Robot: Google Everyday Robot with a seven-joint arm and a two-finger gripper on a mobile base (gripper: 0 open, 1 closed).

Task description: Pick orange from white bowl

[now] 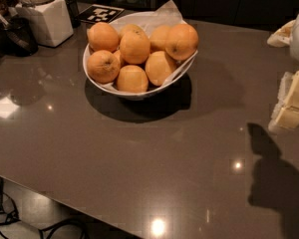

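Observation:
The white bowl (139,94) stands on the dark counter at the upper middle, lined with crinkled white paper and piled with several oranges. The orange (182,41), round, deep orange and with a small dark stem dot, sits on top at the bowl's right rim. Paler oranges lie to its left and below it. My gripper (292,102) shows as a pale shape at the right edge, well to the right of the bowl and lower in the view, touching nothing in the bowl. Its shadow falls on the counter at the lower right.
A white square jar (46,18) stands at the back left beside a dark container (16,34). A black-and-white marker tag (100,14) lies behind the bowl. The counter's front edge runs diagonally at the lower left, with cables (10,218) on the floor below.

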